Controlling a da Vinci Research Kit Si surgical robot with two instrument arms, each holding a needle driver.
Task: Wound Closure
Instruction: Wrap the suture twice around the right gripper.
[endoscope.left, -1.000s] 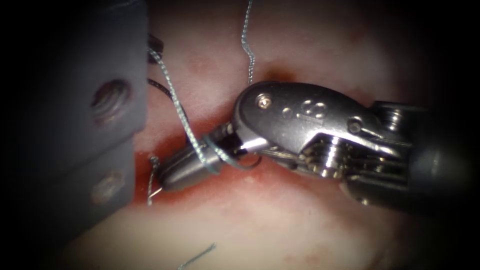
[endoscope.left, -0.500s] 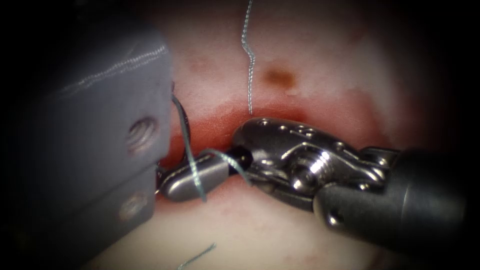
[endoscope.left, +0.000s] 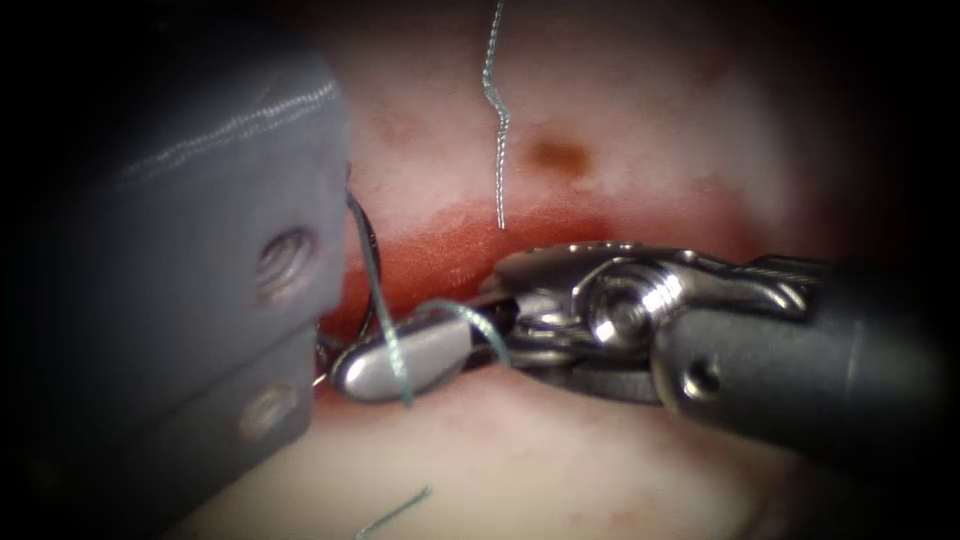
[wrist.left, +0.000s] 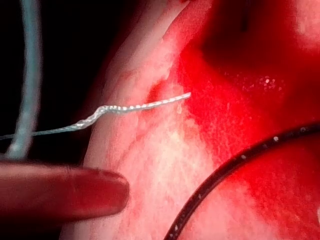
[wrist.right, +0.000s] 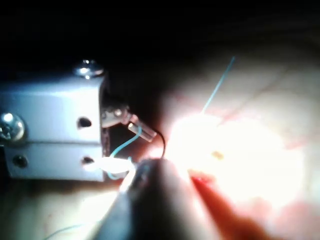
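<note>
- R tool (endoscope.left: 385, 362): jaws together, lying along the cut (endoscope.left: 450, 250) at its left end, tips just beside a grey block (endoscope.left: 200, 260). Whether anything is pinched between them: can't tell. Thread (endoscope.left: 385, 320) loops over the jaws, approx twice.
- L tool (wrist.right: 134, 127): seen in R wrist view against the block; jaws' state can't tell, hold can't tell.
- Needle (wrist.left: 235, 165): dark curved wire over the red part of the tissue (endoscope.left: 520, 460) in L wrist view; a dark arc also shows next to the block, above the R jaws. Whether it's in the tissue: can't tell.
- Count: 2 tools, 1 needle, 1 looped thread, 2 loose thread ends – long one (endoscope.left: 497, 120) above the cut, short one (endoscope.left: 392, 512) below it.
- Red fluid (endoscope.left: 440, 245) lies along the cut.
</note>
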